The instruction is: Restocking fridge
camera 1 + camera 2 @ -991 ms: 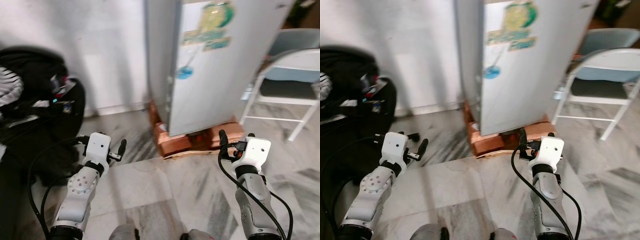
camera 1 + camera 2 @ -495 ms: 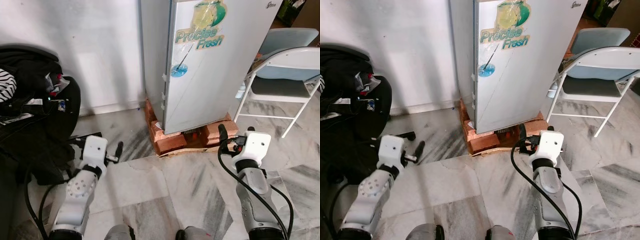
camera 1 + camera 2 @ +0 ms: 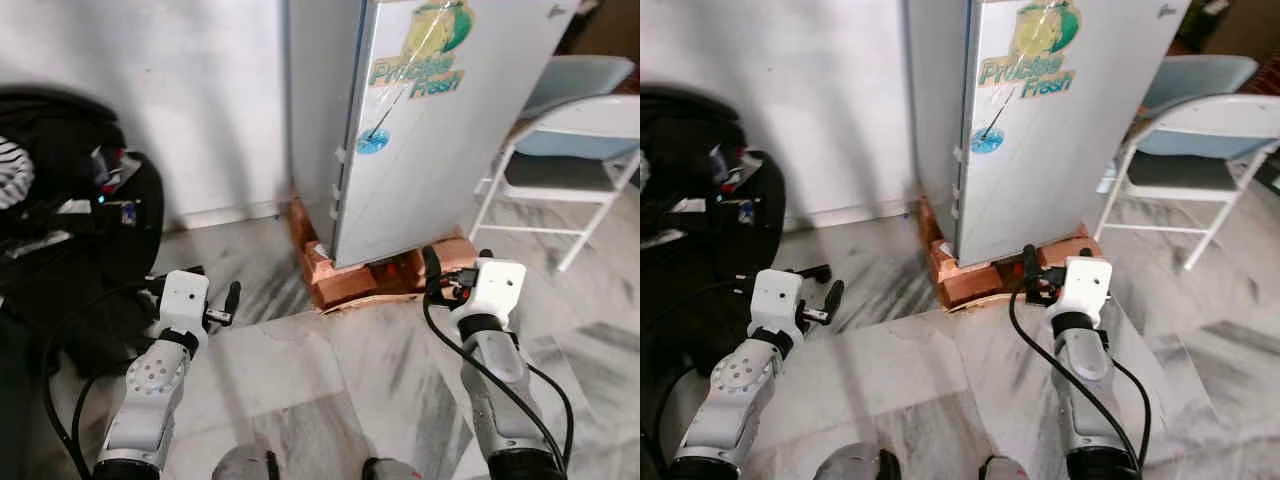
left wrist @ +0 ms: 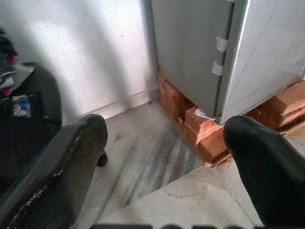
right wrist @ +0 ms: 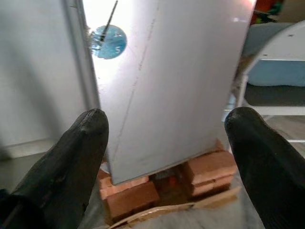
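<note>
Grey-veined marble floor [image 3: 300, 370] spreads before a white wall [image 3: 180, 90], and against that wall stands the silver fridge [image 3: 440, 130], door closed, with a "Precise Fresh" sticker [image 3: 425, 55] high on the door and a round blue sticker [image 3: 372, 143] beneath. It rests on red bricks [image 3: 345, 280] over cardboard. A white folding chair [image 3: 570, 160] stands just beside the fridge, and a black bag [image 3: 70, 220] lies well apart along the wall. The left tool [image 4: 162, 157] hovers over the floor, fingers spread wide. The right tool [image 5: 164, 157] faces the fridge door near the bricks, also spread wide, holding nothing.
</note>
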{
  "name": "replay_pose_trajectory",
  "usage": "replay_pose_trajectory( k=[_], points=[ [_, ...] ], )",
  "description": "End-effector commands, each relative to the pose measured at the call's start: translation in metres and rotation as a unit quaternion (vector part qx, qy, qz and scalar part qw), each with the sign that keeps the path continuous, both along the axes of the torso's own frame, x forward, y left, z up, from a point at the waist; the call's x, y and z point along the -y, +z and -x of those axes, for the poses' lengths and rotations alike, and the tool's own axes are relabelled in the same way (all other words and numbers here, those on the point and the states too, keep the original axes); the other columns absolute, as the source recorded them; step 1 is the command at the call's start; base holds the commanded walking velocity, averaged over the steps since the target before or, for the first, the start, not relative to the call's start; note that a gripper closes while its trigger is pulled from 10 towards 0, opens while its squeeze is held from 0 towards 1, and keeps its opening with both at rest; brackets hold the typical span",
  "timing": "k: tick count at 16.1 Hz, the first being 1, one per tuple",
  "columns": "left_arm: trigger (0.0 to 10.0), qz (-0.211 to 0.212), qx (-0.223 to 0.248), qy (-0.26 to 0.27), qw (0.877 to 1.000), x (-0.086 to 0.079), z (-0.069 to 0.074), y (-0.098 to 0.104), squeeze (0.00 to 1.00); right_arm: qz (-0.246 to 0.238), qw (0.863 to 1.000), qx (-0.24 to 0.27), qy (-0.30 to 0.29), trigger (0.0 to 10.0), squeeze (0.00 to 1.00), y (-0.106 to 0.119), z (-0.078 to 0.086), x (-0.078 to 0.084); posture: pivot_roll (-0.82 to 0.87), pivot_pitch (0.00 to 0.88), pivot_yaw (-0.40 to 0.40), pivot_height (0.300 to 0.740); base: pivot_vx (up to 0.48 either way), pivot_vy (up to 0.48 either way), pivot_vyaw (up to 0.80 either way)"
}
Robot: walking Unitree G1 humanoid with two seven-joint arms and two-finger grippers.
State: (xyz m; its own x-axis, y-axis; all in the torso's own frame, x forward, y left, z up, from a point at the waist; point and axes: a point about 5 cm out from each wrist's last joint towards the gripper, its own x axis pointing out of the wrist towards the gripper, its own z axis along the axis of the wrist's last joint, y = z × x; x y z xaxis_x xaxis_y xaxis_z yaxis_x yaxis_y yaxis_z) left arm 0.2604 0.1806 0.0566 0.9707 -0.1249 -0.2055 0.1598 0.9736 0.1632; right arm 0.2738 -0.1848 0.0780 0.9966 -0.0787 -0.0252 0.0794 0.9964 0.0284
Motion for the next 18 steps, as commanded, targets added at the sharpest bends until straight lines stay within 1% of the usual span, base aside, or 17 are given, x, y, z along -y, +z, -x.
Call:
replay_pose_trajectory(
  k=[1, 2, 3, 5, 10, 13, 15, 17, 18],
  points=[
    [10.0, -0.013, 0.007, -0.010, 1.000, -0.001, 0.002, 0.002, 0.00, 0.000, 1.000, -0.005, 0.001, 10.0, 0.00, -0.001, -0.001, 0.001, 0.08, 0.093, -0.021, 0.740, 0.247, 0.412, -0.49],
    [10.0, -0.016, 0.008, -0.013, 1.000, -0.001, 0.002, 0.003, 0.00, 0.000, 1.000, -0.005, 0.001, 10.0, 0.00, -0.001, -0.001, 0.001, 0.08, 0.094, -0.021, 0.740, 0.326, 0.352, -0.41],
    [10.0, -0.016, 0.013, -0.027, 0.999, 0.001, 0.002, 0.004, 0.00, 0.000, 1.000, -0.003, 0.000, 10.0, 0.00, 0.000, -0.001, 0.001, 0.08, 0.094, -0.021, 0.740, 0.446, 0.000, 0.00],
    [10.0, -0.017, 0.013, -0.037, 0.999, 0.002, 0.003, 0.004, 0.00, 0.001, 1.000, 0.000, -0.001, 10.0, 0.00, 0.001, -0.001, 0.002, 0.08, 0.094, -0.020, 0.740, 0.461, 0.000, 0.00],
    [10.0, -0.019, 0.014, -0.049, 0.999, 0.004, 0.003, 0.004, 0.00, 0.006, 1.000, 0.005, -0.003, 10.0, 0.00, 0.002, -0.001, 0.004, 0.08, 0.094, -0.024, 0.740, 0.478, 0.000, 0.00],
    [10.0, -0.011, 0.010, -0.051, 0.999, 0.006, 0.004, 0.002, 0.00, 0.007, 1.000, 0.004, -0.002, 10.0, 0.00, 0.002, 0.000, 0.004, 0.08, 0.094, -0.028, 0.740, 0.480, 0.000, 0.00],
    [10.0, 0.011, 0.002, -0.048, 0.999, 0.008, 0.007, 0.000, 0.00, 0.007, 1.000, -0.001, -0.002, 10.0, 0.00, -0.001, 0.002, 0.004, 0.08, 0.091, -0.038, 0.740, 0.459, 0.000, 0.00],
    [10.0, 0.018, -0.007, -0.030, 0.999, 0.008, 0.009, -0.003, 0.00, 0.007, 1.000, -0.013, 0.002, 10.0, 0.00, -0.006, 0.005, 0.002, 0.09, 0.089, -0.043, 0.740, 0.364, 0.309, -0.21],
    [10.0, 0.020, -0.003, -0.022, 1.000, 0.006, 0.010, -0.003, 0.00, 0.005, 1.000, -0.019, 0.007, 10.0, 0.00, -0.009, 0.006, 0.001, 0.09, 0.089, -0.045, 0.740, 0.259, 0.405, -0.53]
  ],
)
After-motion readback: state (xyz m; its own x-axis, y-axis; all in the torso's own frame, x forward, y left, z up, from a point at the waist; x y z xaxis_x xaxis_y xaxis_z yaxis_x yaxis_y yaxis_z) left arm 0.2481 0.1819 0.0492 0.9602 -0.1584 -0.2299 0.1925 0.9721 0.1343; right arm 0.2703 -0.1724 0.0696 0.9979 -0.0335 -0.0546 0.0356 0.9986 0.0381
